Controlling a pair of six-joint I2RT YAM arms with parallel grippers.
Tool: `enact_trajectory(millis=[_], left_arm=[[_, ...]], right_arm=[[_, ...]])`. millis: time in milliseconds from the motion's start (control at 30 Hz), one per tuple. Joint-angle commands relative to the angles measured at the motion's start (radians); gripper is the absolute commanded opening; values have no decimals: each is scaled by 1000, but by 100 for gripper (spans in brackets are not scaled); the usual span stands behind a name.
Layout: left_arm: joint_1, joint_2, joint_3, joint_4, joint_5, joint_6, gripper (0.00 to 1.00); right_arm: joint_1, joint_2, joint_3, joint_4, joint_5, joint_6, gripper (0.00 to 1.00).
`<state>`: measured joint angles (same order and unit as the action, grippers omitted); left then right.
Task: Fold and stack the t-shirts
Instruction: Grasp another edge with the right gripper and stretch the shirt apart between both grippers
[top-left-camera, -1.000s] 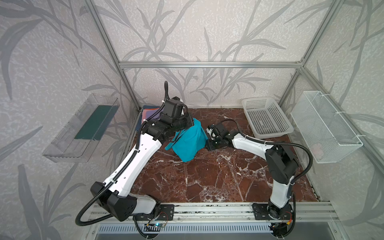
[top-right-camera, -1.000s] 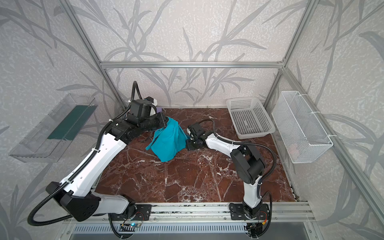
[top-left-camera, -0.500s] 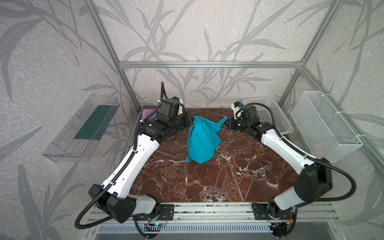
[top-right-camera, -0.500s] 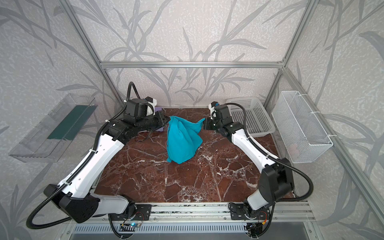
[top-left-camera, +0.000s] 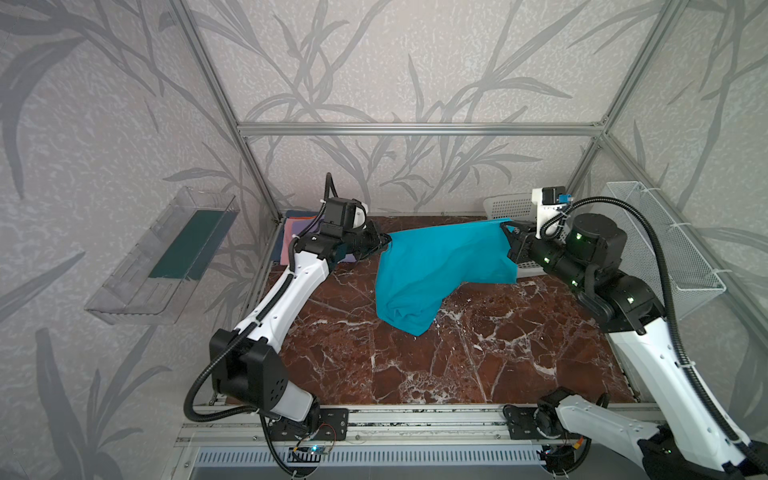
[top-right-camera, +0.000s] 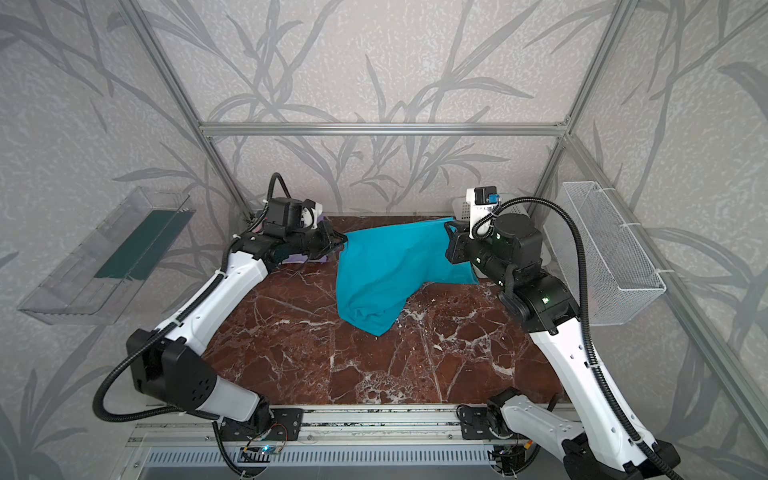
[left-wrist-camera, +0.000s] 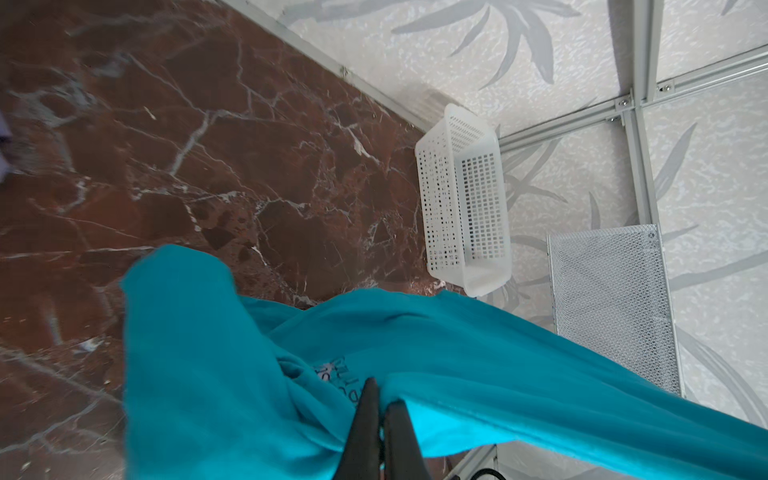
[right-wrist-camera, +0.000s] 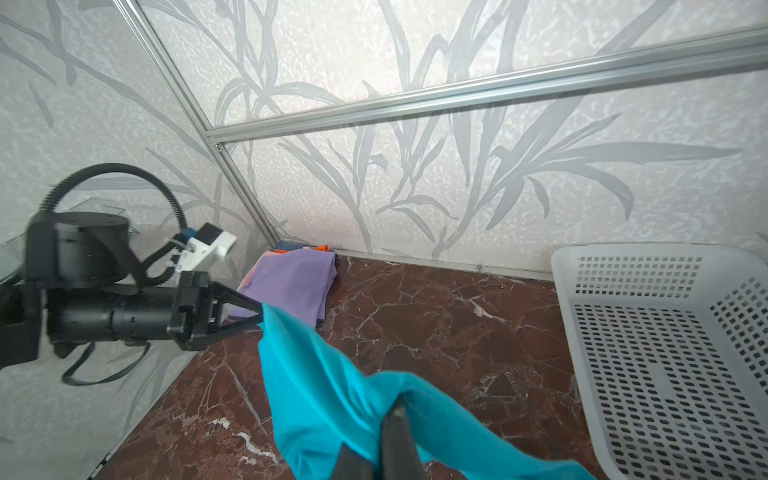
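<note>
Over the red-brown marble counter (top-left-camera: 478, 357) the teal cotton t-shirt (top-left-camera: 436, 266) hangs unfolded, stretched between the arms, yet to be folded and stacked. The lilac-topped pile of folded tees (right-wrist-camera: 291, 282) sits finished in the back-left corner. The left pincer (top-left-camera: 385, 244) and right pincer (top-left-camera: 507, 232) each pinch a shirt edge tight.

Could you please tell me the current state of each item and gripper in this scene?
teal t-shirt: unfolded, stretched in the air between both grippers, lower part sagging toward the table.
left gripper: shut on one end of it.
right gripper: shut on its opposite end.
folded stack: lying in the far-left corner, lilac on top.
white basket: upright, empty.
</note>
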<state>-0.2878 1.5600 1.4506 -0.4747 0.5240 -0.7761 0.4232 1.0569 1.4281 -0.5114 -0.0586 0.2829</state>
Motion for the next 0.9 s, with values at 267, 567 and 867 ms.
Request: enact_trajectory(millis=[267, 567, 867], left_arm=[[35, 129, 304, -180, -194, 138, 0], [36, 434, 1119, -496, -337, 278, 0], [35, 230, 1042, -345, -381, 342, 0]], right_arm=[[-23, 102, 138, 13, 171, -47, 0], [-84, 482, 574, -14, 127, -75, 0], [-87, 407, 574, 208, 197, -111, 0]])
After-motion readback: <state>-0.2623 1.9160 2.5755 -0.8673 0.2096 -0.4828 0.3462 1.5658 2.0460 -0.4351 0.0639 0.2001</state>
